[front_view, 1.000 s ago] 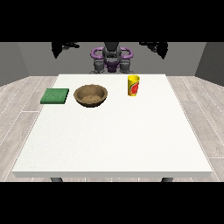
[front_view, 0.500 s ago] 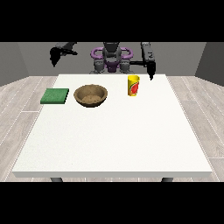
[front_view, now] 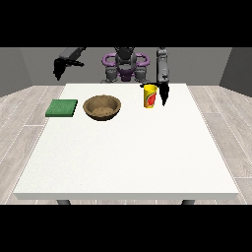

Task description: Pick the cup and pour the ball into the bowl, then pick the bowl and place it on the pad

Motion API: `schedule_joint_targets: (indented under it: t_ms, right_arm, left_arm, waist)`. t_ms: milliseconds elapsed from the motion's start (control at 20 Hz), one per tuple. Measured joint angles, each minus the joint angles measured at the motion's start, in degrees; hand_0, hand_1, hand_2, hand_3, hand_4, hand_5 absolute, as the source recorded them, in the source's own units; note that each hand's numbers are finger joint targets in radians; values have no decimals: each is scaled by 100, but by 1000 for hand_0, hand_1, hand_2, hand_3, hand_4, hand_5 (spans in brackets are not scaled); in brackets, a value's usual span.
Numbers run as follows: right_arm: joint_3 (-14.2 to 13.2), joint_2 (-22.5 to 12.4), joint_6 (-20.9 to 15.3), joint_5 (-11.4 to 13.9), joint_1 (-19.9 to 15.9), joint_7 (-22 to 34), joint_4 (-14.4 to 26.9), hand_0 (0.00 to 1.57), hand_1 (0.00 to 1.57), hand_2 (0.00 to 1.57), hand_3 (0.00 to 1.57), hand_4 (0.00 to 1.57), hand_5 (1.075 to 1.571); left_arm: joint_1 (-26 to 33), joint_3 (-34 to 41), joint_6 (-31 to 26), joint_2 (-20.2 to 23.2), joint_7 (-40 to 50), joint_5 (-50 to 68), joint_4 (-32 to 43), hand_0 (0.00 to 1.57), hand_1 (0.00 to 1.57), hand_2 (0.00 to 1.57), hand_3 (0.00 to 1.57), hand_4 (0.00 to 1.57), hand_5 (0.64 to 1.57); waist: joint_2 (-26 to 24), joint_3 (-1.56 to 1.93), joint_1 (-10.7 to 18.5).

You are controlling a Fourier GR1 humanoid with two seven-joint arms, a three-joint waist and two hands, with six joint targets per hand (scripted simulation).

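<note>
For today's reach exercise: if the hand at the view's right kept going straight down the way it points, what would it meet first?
Probably the white table, just beside the yellow cup; the hand points downward, though depth is unclear.

The hand at the view's right hangs low, pointing downward; the hand at the view's left is raised, held out sideways.

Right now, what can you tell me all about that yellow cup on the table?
The cup is yellow with a red patch on its side. It stands upright near the back of the white table, to the right of the brown bowl. Its open top faces up, and what is inside cannot be seen. The black hand at the view's right hangs close beside it, fingers pointing down; whether it touches the cup cannot be told.
</note>
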Motion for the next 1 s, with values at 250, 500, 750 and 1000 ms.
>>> schedule_joint_targets:
  t_ms: [250,500,750,1000]
  right_arm:
    - [2,23,67,127,-18,-302,319,0,0,0,0,0,1571]
    - [-21,-18,145,145,-126,-455,420,0,0,0,0,0,1571]
    - [-116,-143,206,117,-274,-468,598,0,0,0,0,0,1570]
    - [-233,-316,310,25,-388,-448,620,0,0,0,0,0,1570]
  left_arm:
    - [-398,84,163,-19,-457,-28,851,0,0,0,0,0,1521]
    - [-774,254,185,124,-949,23,1625,0,0,0,0,0,1527]
    - [-922,114,729,82,-1248,-254,1893,1286,1286,1571,1571,1403,1268]
    - [-768,2,1601,59,-1553,-688,1735,1324,1324,1571,1571,1482,1252]
  waist:
    - [31,-1,-19]
    - [184,-2,-88]
    - [166,20,-151]
    - [261,111,-280]
